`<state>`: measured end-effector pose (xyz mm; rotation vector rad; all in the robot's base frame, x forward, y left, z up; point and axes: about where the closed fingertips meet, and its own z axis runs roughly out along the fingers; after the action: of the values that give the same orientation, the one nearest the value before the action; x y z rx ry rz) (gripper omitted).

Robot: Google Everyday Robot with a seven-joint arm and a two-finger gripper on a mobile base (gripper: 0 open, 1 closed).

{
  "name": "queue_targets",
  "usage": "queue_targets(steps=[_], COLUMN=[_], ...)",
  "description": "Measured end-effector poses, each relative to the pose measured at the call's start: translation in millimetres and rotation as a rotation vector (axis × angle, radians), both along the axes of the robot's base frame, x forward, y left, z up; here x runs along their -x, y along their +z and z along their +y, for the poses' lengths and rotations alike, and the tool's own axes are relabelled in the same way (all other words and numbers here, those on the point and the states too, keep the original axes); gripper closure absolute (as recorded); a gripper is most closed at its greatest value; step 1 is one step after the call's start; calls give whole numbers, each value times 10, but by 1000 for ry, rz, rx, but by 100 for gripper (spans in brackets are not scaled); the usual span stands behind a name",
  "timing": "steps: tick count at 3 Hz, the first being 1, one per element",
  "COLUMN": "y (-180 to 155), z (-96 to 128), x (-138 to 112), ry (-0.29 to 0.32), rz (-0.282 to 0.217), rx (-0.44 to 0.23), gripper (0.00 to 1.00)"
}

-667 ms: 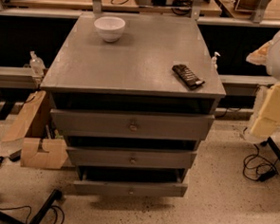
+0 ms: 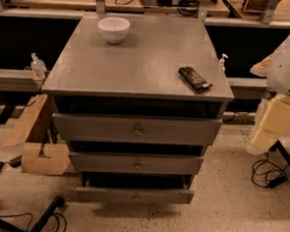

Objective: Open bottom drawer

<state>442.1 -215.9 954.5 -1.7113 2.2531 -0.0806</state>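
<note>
The pincer (image 2: 265, 138) hangs at the 3 o'clock edge of the view, a cream-coloured block below the white arm, beside the grey table (image 2: 138, 58) and higher than its top, well apart from every drawer front. It grasps nothing that I can see, but I cannot tell whether it is released or clenched.

The bottom drawer (image 2: 135, 195) sits at 6 o'clock under the table top, the lowest and slimmest of three grey fronts, with its small round knob (image 2: 136, 198) at the centre. Its front stands forward of the carcass: short side walls show at both ends and a dark gap opens behind it, so the tray is partly out. The middle drawer (image 2: 136, 163) and the top drawer (image 2: 137, 130) above it also show dark gaps over their fronts.

By my reading the pull is largely made — the drawer is open, though only part of the way, and how much travel remains cannot be judged from here. With the pincer off the knob and away to the side, what is left is either a further pull or nothing at all.

On the table top a white bowl (image 2: 113, 29) stands at 11 o'clock and a dark flat packet (image 2: 194, 78) lies at 3 o'clock — neither is in the way.
</note>
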Motion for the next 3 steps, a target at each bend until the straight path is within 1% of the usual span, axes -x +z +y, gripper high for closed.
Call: queue_targets(steps=[1,2,3], y=[-470,-1240,-1569], z=[17,21,82], x=[-2,-37,-231], ry=[22,107,199], rz=[15,-36,-148], rx=[-47,-123,-156], gripper=[0,0,0])
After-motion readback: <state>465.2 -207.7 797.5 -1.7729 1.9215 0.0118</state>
